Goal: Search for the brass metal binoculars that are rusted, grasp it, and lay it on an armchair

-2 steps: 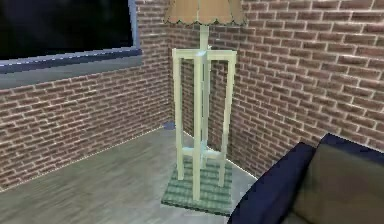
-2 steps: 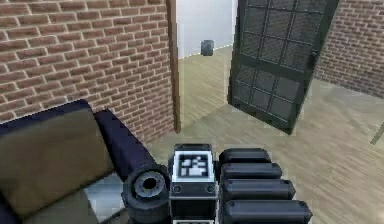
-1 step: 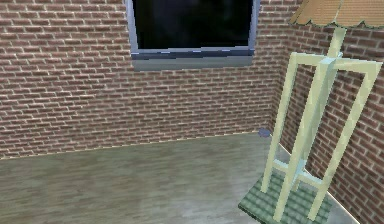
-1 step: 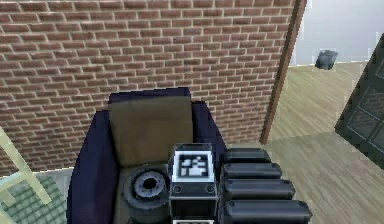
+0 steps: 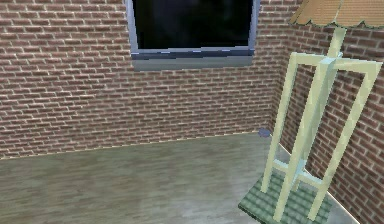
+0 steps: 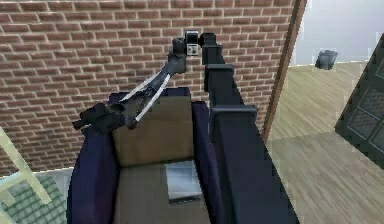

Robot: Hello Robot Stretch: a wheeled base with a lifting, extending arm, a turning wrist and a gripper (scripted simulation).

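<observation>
We are judging the step in hand to be the laying-down step. The dark square arm bar (image 6: 235,120) is reaching over the navy-armed, brown-cushioned armchair (image 6: 150,140), and the gripper (image 6: 125,103) is hanging toward ten o'clock of the arm side view. A small dark lump (image 6: 97,118) is sitting at the finger ends. We are taking it, possibly, for the brass binoculars, though its shape is too small to confirm. As the chair is lying behind it, we cannot tell whether the gripper is holding anything, nor how the fingers are set. A flat grey object (image 6: 182,180) is lying on the seat at six o'clock.

In our judgement, the next move is calling for bringing the finger end over bare brown cushion, low, and away from the chair's arm and the grey object.

The red brick wall (image 6: 70,50) is standing just behind the chair back at twelve o'clock. Pale plank floor (image 6: 310,120) is opening at two o'clock. In the forward view, a pale green wooden tripod lamp (image 5: 318,120) is occupying three o'clock. A dark grey-framed window (image 5: 192,25) is at twelve, and bare grey-green floor (image 5: 110,185) at eight o'clock is offering turning room.
</observation>
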